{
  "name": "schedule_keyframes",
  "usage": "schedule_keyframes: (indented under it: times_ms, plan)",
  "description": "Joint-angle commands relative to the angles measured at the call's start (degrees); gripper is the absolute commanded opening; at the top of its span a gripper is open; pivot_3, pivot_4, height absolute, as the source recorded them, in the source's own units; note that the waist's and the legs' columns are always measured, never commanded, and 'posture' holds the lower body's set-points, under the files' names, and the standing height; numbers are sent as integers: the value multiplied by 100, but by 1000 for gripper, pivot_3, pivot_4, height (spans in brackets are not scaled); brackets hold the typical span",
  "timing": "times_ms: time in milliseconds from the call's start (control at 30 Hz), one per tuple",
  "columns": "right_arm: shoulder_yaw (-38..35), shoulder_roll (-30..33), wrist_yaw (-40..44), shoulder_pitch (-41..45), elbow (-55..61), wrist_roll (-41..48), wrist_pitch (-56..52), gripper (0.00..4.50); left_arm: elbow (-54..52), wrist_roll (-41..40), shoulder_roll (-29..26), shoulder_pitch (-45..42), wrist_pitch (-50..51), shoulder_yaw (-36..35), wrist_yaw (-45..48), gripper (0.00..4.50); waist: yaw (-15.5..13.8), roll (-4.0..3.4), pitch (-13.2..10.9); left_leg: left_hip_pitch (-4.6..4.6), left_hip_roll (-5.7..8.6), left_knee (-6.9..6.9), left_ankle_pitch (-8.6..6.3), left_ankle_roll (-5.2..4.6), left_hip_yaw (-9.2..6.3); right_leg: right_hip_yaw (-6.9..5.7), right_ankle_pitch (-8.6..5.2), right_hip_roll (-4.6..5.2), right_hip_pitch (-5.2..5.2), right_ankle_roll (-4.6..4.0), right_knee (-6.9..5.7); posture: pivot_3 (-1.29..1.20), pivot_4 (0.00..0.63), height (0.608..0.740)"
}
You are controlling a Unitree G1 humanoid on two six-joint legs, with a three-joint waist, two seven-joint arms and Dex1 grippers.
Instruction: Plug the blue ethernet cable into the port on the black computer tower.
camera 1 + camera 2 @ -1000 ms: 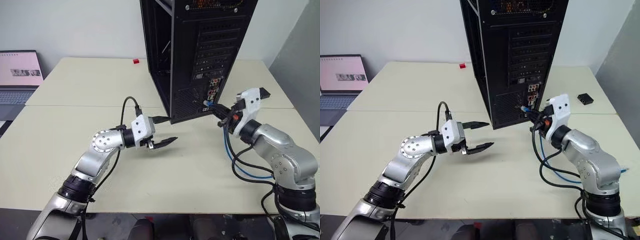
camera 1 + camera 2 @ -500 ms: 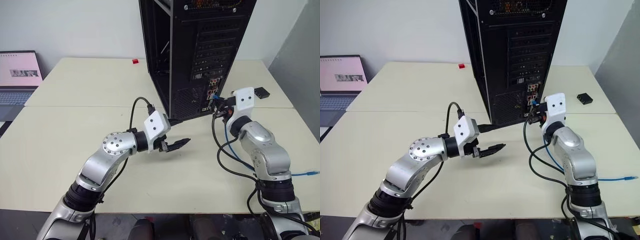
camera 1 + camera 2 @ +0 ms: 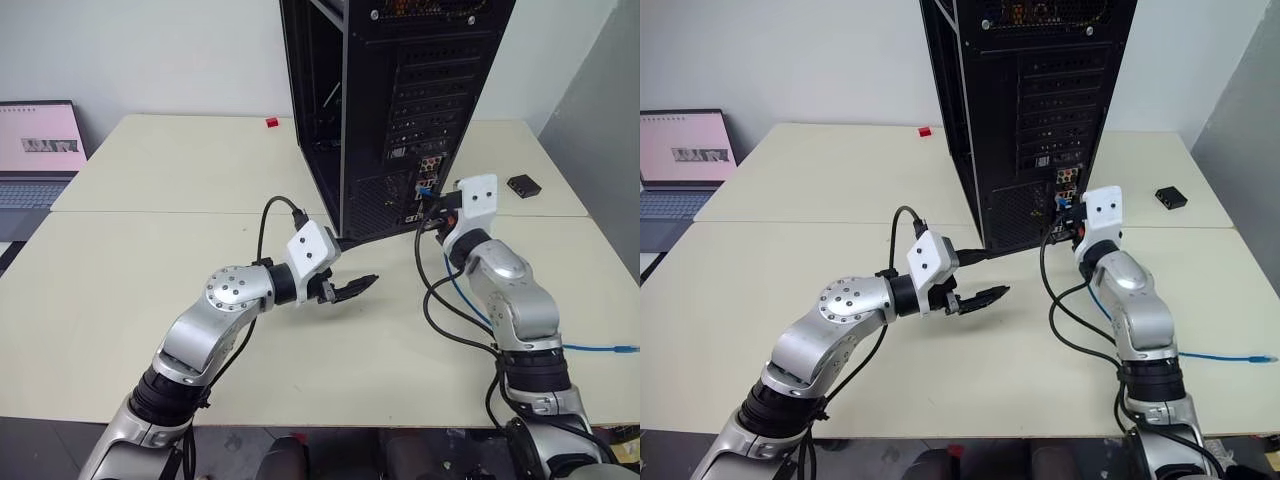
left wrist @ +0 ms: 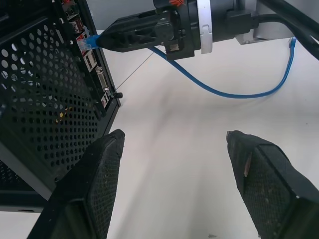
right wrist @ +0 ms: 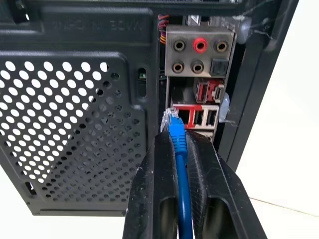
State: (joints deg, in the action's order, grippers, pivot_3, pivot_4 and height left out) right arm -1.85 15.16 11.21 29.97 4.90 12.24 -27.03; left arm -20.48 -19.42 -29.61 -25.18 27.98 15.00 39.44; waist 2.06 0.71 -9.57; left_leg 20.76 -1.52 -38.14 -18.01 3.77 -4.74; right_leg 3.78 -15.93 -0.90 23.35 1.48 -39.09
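The black computer tower [image 3: 400,100] stands upright at the table's middle back, with its rear connectors facing me. My right gripper [image 5: 177,137] is shut on the blue ethernet cable [image 5: 178,142] just behind its clear plug [image 5: 170,115]. The plug tip is right at the connector strip, beside a squarish port [image 5: 185,116] under the red sockets. I cannot tell whether it is inside. From the left wrist, the same plug [image 4: 83,43] touches the strip. My left gripper [image 3: 352,265] hangs open and empty above the table by the tower's near corner.
The blue cable trails back over the table to its free end [image 3: 612,348] at the right. Black robot cables [image 3: 440,310] loop beside my right arm. A small flat black box [image 3: 523,184] lies at the back right, a laptop [image 3: 35,150] far left, a small red object [image 3: 271,122] behind.
My right gripper has carried the plug forward, up to the tower's connector strip. The left arm's elbow has swung in while its open gripper stayed near the tower's corner.
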Motion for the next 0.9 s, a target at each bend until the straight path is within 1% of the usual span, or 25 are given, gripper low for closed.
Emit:
schedule_keyframes:
  times_ms: [33,400,700,900]
  plan:
    - [-99,-32,15,144,74,-36,206,2,-275,20,57,-50,-36,-125,16,3480,0,0,0,0,0,0,0,0,0,0,0,0,0,0,0,0,150,740]
    - [-217,-77,4,79,224,104,43,2,-268,41,104,-87,-2,-113,63,3480,-1,0,0,0,0,0,0,0,0,0,0,0,0,0,0,0,150,740]
    - [-338,-72,-32,-87,505,137,-105,2,-247,144,299,-149,47,73,48,3480,-2,0,0,0,0,0,0,0,1,1,0,0,0,0,0,0,150,740]
    - [-326,-135,-23,-103,302,79,-21,2,-222,181,318,-147,52,41,116,3480,-3,0,0,0,0,1,0,0,1,2,0,0,0,0,0,0,150,740]
